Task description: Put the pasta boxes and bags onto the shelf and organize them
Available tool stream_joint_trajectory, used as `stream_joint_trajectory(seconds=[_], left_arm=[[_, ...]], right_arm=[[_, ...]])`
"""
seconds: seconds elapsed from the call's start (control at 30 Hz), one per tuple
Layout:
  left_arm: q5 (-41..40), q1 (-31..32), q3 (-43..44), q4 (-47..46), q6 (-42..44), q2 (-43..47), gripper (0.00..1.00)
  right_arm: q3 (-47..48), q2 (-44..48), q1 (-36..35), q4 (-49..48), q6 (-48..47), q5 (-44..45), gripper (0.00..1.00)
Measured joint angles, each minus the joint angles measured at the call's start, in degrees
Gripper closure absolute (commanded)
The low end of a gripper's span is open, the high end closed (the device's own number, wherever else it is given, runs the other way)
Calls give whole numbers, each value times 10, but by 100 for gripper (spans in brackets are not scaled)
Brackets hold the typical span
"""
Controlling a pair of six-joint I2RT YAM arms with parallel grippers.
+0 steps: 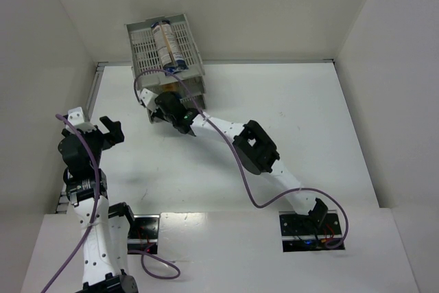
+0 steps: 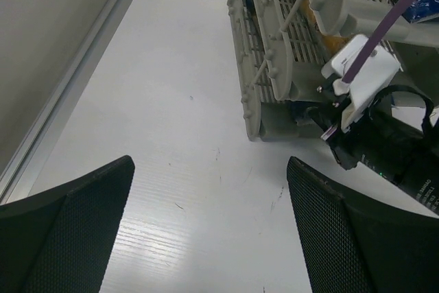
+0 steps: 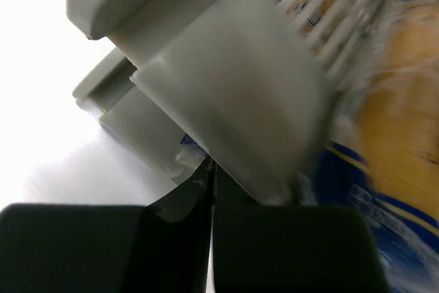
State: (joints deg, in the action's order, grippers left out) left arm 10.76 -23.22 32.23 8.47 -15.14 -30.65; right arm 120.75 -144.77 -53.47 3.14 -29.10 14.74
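Right tool (image 3: 211, 173) pressed together — at shelf (image 3: 226, 87) corner | left tool (image 2: 210, 169) spread, well apart | packets (image 1: 165, 42) atop shelf

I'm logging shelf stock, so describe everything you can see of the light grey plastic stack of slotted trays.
The light grey plastic shelf is a stack of slotted, ribbed rectangular trays joined by corner posts, standing upright and slightly skewed at the far edge of the white table. Its top tray holds two long blue-ended pasta packets lying lengthwise. In the right wrist view, yellow-and-blue packaging shows behind its slats, and the shut right gripper sits close against a corner post; contact is unclear.
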Motion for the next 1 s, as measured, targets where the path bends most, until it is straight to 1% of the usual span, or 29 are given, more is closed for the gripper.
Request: stream_joint_trajectory(seconds=[0.07, 0.1, 0.17, 0.2, 0.27, 0.3, 0.33, 0.4, 0.43, 0.5, 0.53, 0.57, 0.67, 0.77, 0.87, 1.0], left_arm=[[0, 0, 0, 0, 0, 0, 1], [0, 0, 0, 0, 0, 0, 1], [1, 0, 0, 0, 0, 0, 1], [1, 0, 0, 0, 0, 0, 1], [2, 0, 0, -1, 0, 0, 1], [3, 0, 0, -1, 0, 0, 1], [3, 0, 0, -1, 0, 1, 1], [4, 0, 0, -2, 0, 4, 1], [5, 0, 0, -2, 0, 6, 1], [5, 1, 0, -2, 0, 12, 1], [5, 2, 0, -2, 0, 16, 1], [6, 3, 0, -3, 0, 18, 1], [9, 8, 0, -4, -1, 31, 1], [12, 13, -3, -8, -1, 39, 1], [14, 18, -6, -9, -1, 46, 1], [15, 29, -8, -10, -1, 56, 1]], right_arm=[[6, 5, 0, 3, 14, -9, 100], [0, 13, -1, 3, 25, -17, 96], [-32, 41, -1, 8, 41, -34, 93], [-47, 58, -2, 15, 48, -42, 87], [-61, 90, -3, 45, 64, -59, 80], [-61, 105, -3, 62, 71, -71, 75], [-61, 122, -3, 79, 78, -84, 61], [-72, 163, -4, 112, 87, -109, 46], [-88, 189, -4, 127, 83, -122, 27], [-150, 254, -4, 157, 70, -145, 10], [-184, 288, -4, 178, 58, -156, 4], [-221, 322, -4, 204, 46, -166, 0], [-298, 387, 11, 311, 21, -203, 0], [-355, 412, 64, 412, 8, -229, 0], [-404, 418, 168, 482, -2, -230, 0], [-417, 421, 350, 551, -6, -234, 0]])
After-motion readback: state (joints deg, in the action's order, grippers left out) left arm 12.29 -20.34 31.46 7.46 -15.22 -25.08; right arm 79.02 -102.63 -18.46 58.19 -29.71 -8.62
